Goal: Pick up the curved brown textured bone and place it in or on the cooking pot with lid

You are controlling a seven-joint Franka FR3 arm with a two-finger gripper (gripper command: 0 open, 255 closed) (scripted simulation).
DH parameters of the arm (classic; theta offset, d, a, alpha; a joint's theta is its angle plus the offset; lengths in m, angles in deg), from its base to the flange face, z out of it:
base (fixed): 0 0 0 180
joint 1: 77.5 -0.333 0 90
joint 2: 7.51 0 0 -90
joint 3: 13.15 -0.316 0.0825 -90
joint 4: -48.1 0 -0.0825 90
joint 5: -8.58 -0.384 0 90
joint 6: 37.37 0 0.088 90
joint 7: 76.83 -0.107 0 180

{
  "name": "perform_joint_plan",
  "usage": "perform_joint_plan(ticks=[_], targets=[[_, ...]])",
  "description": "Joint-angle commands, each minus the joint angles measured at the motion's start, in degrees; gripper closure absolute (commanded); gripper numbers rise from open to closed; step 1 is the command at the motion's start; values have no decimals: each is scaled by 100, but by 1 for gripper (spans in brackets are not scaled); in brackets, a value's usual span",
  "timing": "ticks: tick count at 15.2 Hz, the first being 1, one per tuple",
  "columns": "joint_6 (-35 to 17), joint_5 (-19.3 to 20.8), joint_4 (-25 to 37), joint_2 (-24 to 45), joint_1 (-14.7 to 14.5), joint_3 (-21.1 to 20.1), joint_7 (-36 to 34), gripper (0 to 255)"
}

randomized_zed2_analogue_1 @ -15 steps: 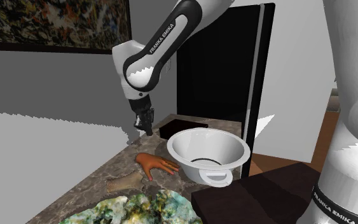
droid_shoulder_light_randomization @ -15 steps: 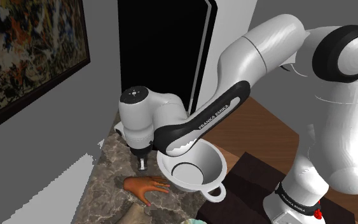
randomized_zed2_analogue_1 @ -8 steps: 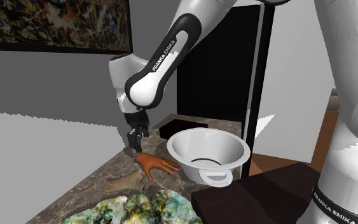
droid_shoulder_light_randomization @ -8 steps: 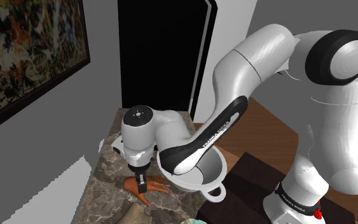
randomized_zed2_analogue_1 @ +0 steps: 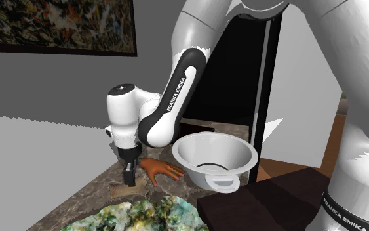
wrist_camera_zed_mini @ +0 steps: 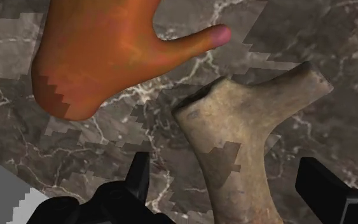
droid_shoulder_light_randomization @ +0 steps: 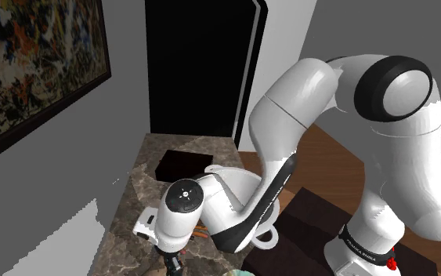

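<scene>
Domestic interior: a framed abstract painting (droid_shoulder_light_randomization: 30, 70) hangs on a grey wall (droid_shoulder_light_randomization: 93, 149) beside a dark marble tabletop (droid_shoulder_light_randomization: 140, 188), with a brown wooden floor (droid_shoulder_light_randomization: 340, 176) and a doorway opening onto a black area (droid_shoulder_light_randomization: 195, 70)

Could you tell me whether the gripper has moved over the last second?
Yes. The gripper has come down and toward the second exterior view's left, away from the white pot, open astride the bone.
</scene>
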Motion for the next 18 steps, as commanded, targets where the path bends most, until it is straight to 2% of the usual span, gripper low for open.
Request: perform_joint_plan(ticks=[1, 9, 16, 17, 18], targets=[[-331, 366, 64, 231, -168, 129, -87, 0], [-579, 649, 456, 837, -334, 421, -303, 0], [-580, 649, 456, 837, -335, 421, -303, 0], [-580, 649, 456, 837, -335, 421, -302, 255], [-580, 649, 456, 837, -335, 421, -302, 255]])
